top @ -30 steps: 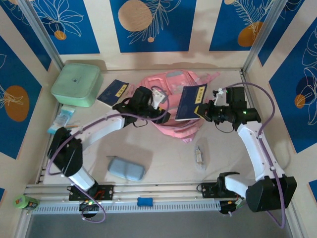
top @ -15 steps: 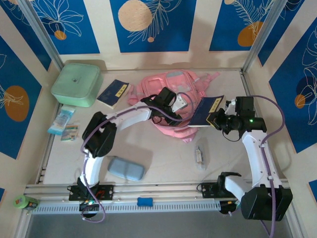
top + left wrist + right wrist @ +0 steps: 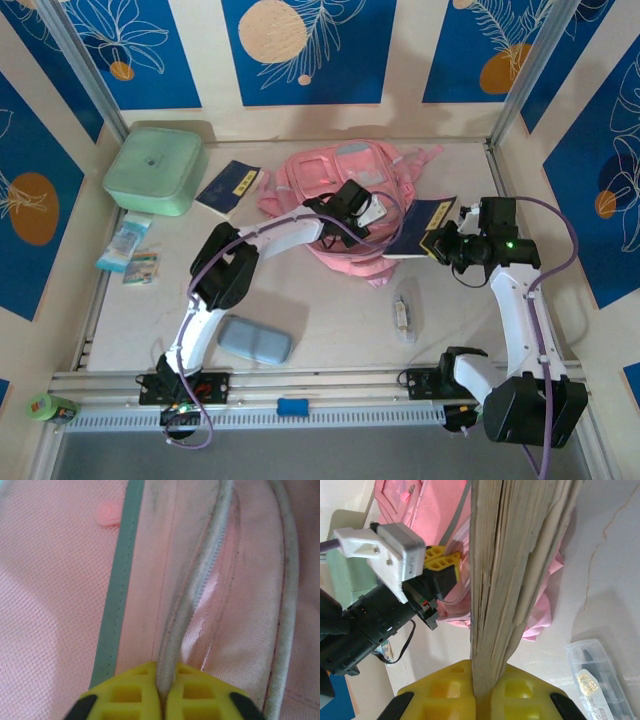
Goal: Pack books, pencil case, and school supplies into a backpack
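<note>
Lately, my left arm has stretched across the backpack (image 3: 325,170), which lies at the far middle of the tabletop (image 3: 330,310). The book (image 3: 422,222) is still held up at a tilt, just beside the backpack's right flank. Right pincer (image 3: 483,682) grips the book edge-on, elbow bent. Left pincer (image 3: 163,692) is clamped on the zip edge (image 3: 200,590), likely holding the mouth open for insertion.
</note>
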Available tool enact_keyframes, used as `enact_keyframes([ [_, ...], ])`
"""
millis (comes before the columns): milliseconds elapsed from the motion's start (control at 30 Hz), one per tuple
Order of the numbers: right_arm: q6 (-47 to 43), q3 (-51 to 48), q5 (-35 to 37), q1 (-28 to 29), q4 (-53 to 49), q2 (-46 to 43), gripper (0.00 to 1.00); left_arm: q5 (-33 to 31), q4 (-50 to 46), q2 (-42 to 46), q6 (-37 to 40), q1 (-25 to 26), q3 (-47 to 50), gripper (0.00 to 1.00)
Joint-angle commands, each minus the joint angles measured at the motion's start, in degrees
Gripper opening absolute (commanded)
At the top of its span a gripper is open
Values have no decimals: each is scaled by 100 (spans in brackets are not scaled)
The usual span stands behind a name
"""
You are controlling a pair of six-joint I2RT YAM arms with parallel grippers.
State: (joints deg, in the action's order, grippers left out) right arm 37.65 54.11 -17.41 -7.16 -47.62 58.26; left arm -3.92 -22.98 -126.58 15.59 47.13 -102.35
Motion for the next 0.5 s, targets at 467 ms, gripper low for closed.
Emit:
enact_keyframes([
  [467, -25, 330, -335, 198, -1163, -649, 0, -1411, -302, 1953, -857, -227, -349, 0],
])
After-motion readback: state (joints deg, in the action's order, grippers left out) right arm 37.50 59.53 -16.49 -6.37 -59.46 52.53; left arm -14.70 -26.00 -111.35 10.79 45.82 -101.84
